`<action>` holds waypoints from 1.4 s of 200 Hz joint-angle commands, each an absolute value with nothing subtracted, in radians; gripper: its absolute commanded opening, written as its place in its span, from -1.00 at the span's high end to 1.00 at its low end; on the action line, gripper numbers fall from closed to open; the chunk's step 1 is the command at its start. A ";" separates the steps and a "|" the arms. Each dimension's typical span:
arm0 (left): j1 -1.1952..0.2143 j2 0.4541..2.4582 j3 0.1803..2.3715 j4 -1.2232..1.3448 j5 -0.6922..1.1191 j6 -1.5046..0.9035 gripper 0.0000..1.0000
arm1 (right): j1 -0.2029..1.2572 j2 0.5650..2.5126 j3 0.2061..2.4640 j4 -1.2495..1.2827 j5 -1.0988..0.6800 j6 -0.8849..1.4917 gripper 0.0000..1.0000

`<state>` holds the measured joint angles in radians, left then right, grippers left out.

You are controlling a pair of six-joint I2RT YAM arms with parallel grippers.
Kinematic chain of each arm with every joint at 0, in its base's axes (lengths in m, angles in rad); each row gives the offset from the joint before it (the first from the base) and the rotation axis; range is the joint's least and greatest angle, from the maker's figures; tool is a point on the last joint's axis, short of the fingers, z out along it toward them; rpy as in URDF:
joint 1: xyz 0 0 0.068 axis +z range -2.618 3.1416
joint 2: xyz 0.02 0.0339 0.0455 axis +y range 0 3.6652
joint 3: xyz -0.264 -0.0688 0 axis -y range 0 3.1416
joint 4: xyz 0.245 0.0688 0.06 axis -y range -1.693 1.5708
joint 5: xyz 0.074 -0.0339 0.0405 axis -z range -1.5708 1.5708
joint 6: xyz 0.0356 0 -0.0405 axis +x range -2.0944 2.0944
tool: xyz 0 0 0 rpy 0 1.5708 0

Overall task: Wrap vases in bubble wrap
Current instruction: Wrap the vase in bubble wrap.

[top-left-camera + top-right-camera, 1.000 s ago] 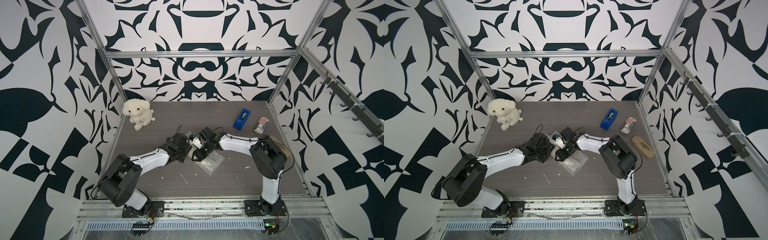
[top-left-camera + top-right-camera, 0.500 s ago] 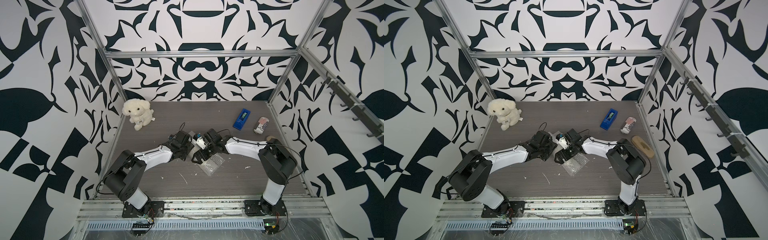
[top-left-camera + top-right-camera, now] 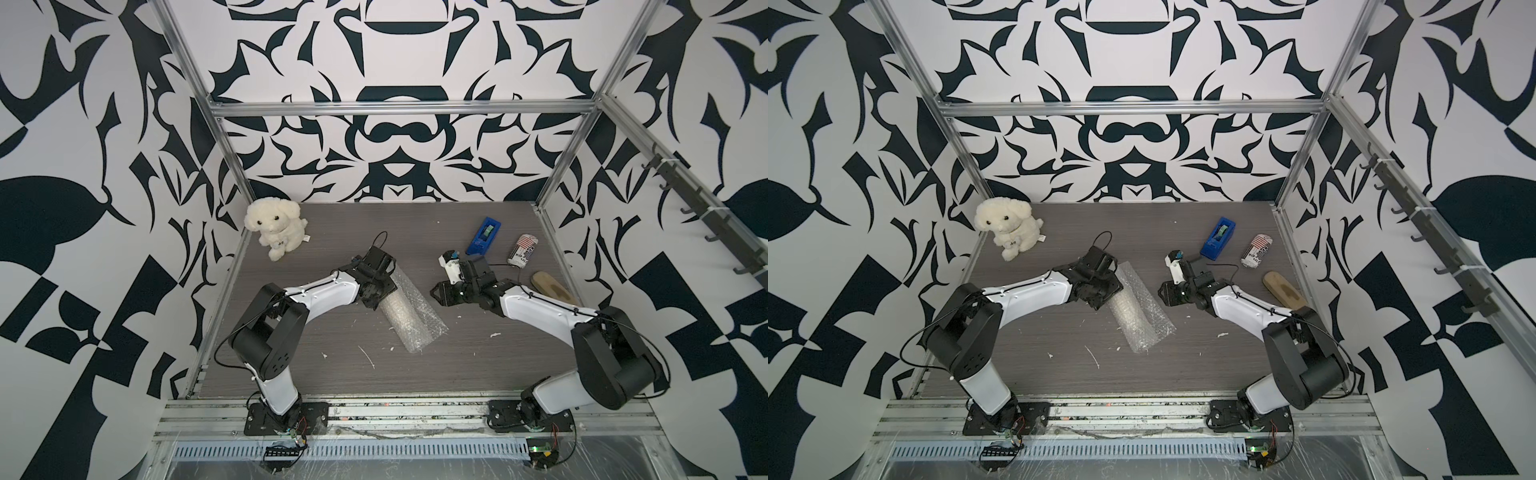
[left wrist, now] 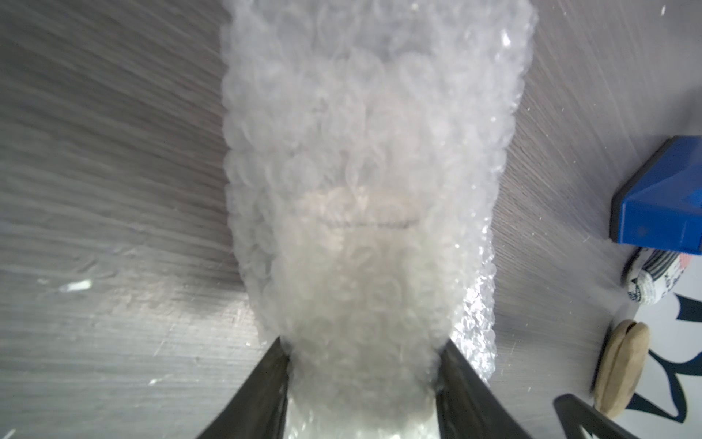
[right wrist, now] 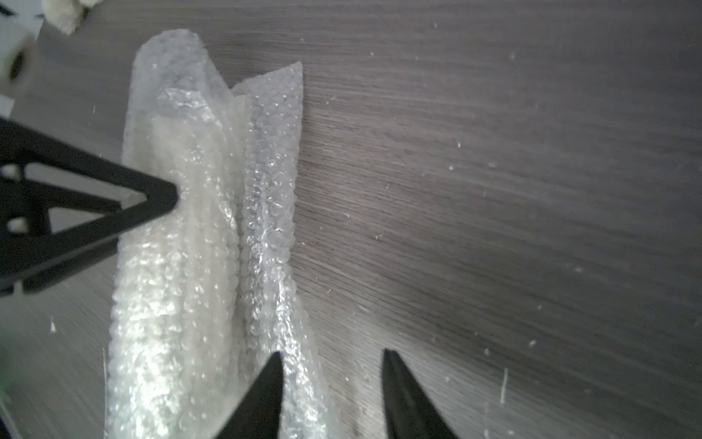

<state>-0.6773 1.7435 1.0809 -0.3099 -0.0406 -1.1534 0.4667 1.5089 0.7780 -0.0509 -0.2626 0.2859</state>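
Bubble wrap (image 3: 409,316) lay rolled into a long tube slanting across the middle of the table (image 3: 478,365). Its far end pointed left and its near end right, and a loose flap (image 5: 273,159) trailed along its right side. A second before, both grippers had crowded together over it. Now the right arm had swung off to the right, and most of the roll lay uncovered. The cream vase (image 4: 353,273) showed only dimly through the layers, inside the far end of the roll. The left gripper (image 4: 364,344) clamped that end, its fingers (image 4: 273,380) pressed against either side of the bubble wrap around the vase. The right gripper (image 5: 332,353) stood just right of the flap, its fingers part-spread with nothing held. By my reading the rolling was not finished; that side was let go, and the flap looked unsecured and might spring open.
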 commanded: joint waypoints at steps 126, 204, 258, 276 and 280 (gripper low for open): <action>-0.673 1.844 1.074 -0.512 -0.035 -1.037 -0.07 | 0.555 1.740 0.716 0.492 -0.408 0.531 0.72; -0.674 1.811 1.051 -0.433 -0.018 -1.075 -0.07 | 0.574 1.683 0.635 0.694 -0.437 0.625 0.79; -0.675 1.801 1.041 -0.382 0.001 -1.101 -0.14 | 0.604 1.690 0.650 0.660 -0.446 0.602 0.86; -0.675 1.793 1.047 -0.372 0.000 -1.106 -0.22 | 0.618 1.690 0.659 0.629 -0.443 0.582 0.87; -0.675 1.790 1.048 -0.371 -0.001 -1.107 -0.24 | 0.621 1.691 0.660 0.624 -0.441 0.579 0.87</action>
<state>-0.6716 1.7557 1.0916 -0.2848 -0.0154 -1.0889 0.5980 1.7134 0.6437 0.6270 -0.4232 0.6010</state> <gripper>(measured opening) 0.596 0.070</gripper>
